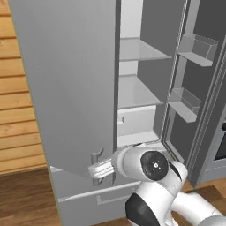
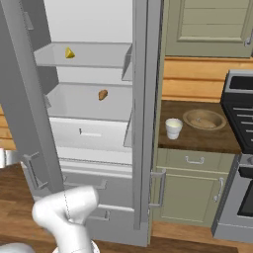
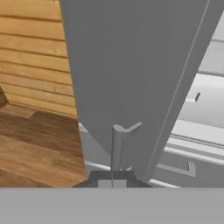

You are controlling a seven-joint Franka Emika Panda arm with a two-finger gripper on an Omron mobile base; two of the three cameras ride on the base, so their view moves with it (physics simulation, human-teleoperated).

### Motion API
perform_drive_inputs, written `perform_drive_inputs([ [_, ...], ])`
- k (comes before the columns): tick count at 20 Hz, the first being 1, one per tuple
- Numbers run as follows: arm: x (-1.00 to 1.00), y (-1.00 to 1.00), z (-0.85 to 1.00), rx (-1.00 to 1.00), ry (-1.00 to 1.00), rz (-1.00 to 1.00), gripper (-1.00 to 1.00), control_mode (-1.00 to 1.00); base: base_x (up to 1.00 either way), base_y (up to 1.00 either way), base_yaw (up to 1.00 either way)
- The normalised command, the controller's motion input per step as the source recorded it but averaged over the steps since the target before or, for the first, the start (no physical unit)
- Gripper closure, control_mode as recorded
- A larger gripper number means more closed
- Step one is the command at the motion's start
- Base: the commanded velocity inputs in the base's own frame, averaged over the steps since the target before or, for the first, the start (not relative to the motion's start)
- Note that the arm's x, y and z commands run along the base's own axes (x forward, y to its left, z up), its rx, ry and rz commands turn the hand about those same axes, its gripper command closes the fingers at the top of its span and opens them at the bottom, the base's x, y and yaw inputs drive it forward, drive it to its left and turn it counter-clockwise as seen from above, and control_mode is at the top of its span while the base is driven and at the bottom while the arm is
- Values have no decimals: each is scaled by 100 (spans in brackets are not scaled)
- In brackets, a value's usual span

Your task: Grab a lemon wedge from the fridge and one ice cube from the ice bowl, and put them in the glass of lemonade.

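Fridge (image 2: 94, 163) has both doors swung open. Left door (image 1: 66, 84) stands between the arm and the shelves in the left base view; its bar handle (image 3: 117, 146) runs up right ahead of the gripper (image 3: 112, 179) in the hand view. Can't tell if the fingers are spread or closed on the handle, tips barely visible.

Right door carries two clear bins (image 1: 197, 49).

Inside: lemon wedge (image 2: 69, 53) on the upper shelf, left side. Brown lump (image 2: 103, 94) on the shelf below, well apart from the wedge. White drawer (image 2: 89, 134) under that.

On the wood counter (image 2: 197, 138) right of the fridge: glass (image 2: 173, 128) with pale liquid, bowl (image 2: 204, 119) just beside it on the right; bowl contents not discernible. Stove (image 2: 239, 148) at far right, green cabinets (image 2: 190, 183) below the counter.
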Motion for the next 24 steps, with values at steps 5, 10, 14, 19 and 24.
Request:
perform_drive_inputs([
  [5,-42,-47,100,6,0,0,100,-100,0,0,0],
  [10,-32,-68,100,10,0,0,100,-100,0,0,0],
  [14,-13,-79,100,14,0,-1,100,-100,0,0,0],
  [19,73,-82,52,20,5,-11,100,-100,0,0,0],
  [24,100,-41,14,22,13,-17,100,-100,0,0,0],
])
